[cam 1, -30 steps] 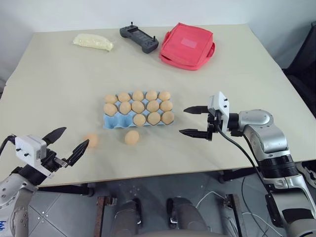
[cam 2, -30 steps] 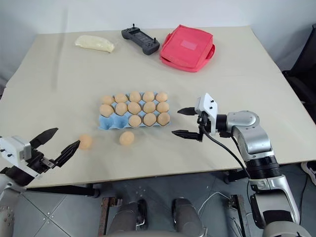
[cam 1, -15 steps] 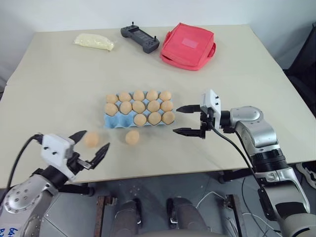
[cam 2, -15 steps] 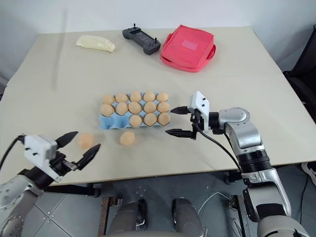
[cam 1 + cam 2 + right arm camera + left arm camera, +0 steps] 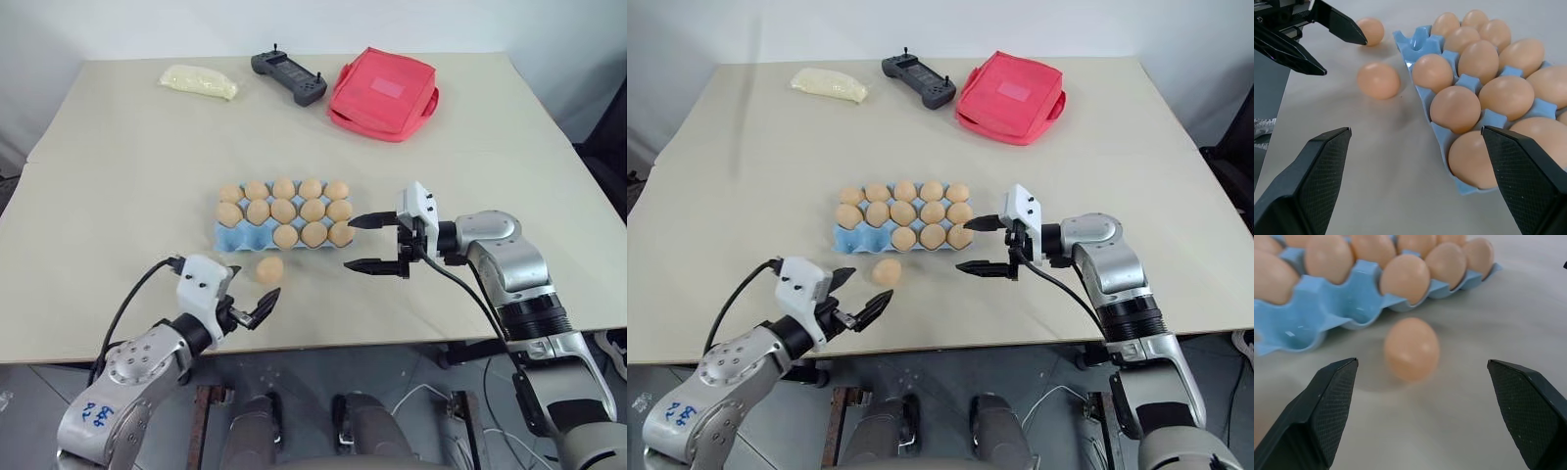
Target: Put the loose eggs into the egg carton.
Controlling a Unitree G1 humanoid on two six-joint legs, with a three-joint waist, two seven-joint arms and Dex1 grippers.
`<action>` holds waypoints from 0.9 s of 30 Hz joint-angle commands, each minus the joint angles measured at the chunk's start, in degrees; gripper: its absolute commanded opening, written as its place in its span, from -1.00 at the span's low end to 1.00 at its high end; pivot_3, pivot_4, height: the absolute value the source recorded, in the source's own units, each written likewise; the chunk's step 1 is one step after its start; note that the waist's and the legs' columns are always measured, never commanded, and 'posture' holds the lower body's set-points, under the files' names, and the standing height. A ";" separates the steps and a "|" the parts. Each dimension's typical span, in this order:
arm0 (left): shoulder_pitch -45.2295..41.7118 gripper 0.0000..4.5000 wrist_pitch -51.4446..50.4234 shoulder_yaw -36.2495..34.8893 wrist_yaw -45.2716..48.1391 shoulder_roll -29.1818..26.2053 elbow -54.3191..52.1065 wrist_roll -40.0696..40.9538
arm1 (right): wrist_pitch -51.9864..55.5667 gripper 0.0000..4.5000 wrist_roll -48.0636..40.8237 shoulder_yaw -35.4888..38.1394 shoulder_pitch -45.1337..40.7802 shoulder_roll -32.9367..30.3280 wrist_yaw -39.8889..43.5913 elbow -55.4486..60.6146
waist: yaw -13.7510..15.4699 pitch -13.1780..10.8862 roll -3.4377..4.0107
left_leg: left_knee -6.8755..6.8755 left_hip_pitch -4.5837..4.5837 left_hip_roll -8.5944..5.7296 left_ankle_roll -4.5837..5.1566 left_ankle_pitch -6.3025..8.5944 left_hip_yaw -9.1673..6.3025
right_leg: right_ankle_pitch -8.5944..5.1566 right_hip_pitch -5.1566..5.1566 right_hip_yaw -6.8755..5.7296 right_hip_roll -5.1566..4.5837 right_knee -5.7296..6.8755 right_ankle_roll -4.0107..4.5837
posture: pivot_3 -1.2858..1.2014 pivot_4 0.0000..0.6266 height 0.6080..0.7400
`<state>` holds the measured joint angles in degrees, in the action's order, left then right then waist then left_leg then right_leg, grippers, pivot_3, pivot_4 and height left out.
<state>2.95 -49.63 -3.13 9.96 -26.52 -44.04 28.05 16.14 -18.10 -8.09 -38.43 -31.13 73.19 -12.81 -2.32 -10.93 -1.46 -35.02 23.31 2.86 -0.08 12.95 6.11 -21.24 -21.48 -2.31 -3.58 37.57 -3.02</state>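
The light blue egg carton (image 5: 233, 241) lies mid-table with several tan eggs in it; two cups at its near left end are bare (image 5: 1303, 323). One loose egg (image 5: 269, 268) lies just in front of the carton. My left gripper (image 5: 859, 292) is open, low over the table, its jaws facing this egg (image 5: 1411, 348) from a short way off. A second loose egg (image 5: 1371, 30) lies to the left of the left gripper's fingers (image 5: 1337, 22). My right gripper (image 5: 351, 244) hovers open at the carton's right end, holding nothing.
At the far side of the table lie a red fabric pouch (image 5: 384, 93), a black controller (image 5: 288, 76) and a pale bag (image 5: 199, 81). The table's near edge runs just behind my left gripper.
My left gripper has swung right, past the leftmost loose egg, and now faces the egg in front of the carton. The right gripper has hardly moved. The view has shifted a little.
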 commanded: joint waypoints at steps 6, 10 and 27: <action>-7.78 1.00 -2.83 5.40 -0.94 2.15 5.66 -3.31 | 1.03 0.98 -1.29 2.77 1.92 -1.68 -1.70 5.01 | 0.58 0.00 0.00 | -0.03 -0.01 0.01 -0.01 -0.01 0.00 | 0.00 0.00 0.00 0.05 0.03 0.00 | 0.03 -0.52 1.00; -10.24 1.00 -2.08 7.70 -0.17 3.22 9.26 -4.81 | 1.41 0.98 -1.17 3.51 2.83 -2.04 -3.06 6.32 | 0.76 0.00 -0.01 | -0.06 0.01 0.00 -0.01 -0.01 0.00 | 0.00 0.02 0.01 0.03 0.02 0.00 | 0.03 -0.52 1.00; -15.00 -0.21 -2.07 11.34 2.76 5.75 12.09 -7.93 | 1.67 1.00 -1.23 4.30 3.40 -3.66 -4.84 6.82 | 0.73 -0.01 -0.02 | -0.08 0.00 0.00 -0.04 -0.03 0.00 | 0.00 0.01 0.01 0.05 0.05 -0.01 | 0.03 -0.52 1.00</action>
<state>-10.96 -51.51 8.24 12.23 -20.94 -28.57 19.85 17.94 -18.34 -5.92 -34.90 -33.59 68.38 -7.58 -1.59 -10.94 -1.48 -35.10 23.30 2.86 -0.12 12.91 6.11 -21.23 -21.46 -2.30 -3.53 37.63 -3.04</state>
